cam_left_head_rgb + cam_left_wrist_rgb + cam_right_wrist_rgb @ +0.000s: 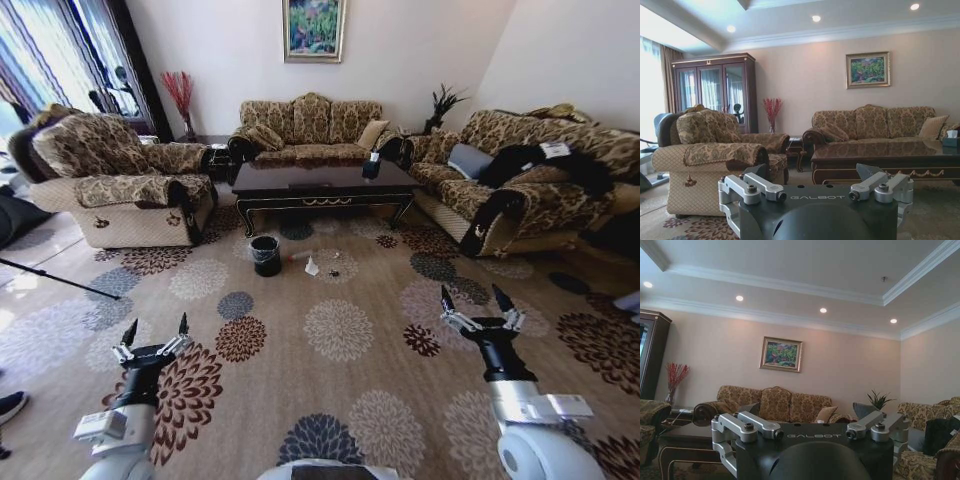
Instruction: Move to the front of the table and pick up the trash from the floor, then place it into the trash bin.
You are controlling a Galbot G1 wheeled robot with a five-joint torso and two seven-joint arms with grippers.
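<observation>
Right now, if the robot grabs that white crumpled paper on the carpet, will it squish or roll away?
The crumpled white paper looks small and creased, so it would probably squish and weigh little. It lies on the patterned carpet beside the black trash bin, so it seems unlikely to roll. Both grippers, left and right, hang open, far from it.

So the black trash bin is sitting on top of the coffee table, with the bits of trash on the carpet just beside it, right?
Not quite. The head view shows the trash bin standing on the floor in front of the table, not on top of it. The trash does lie on the carpet just beside the bin.
</observation>
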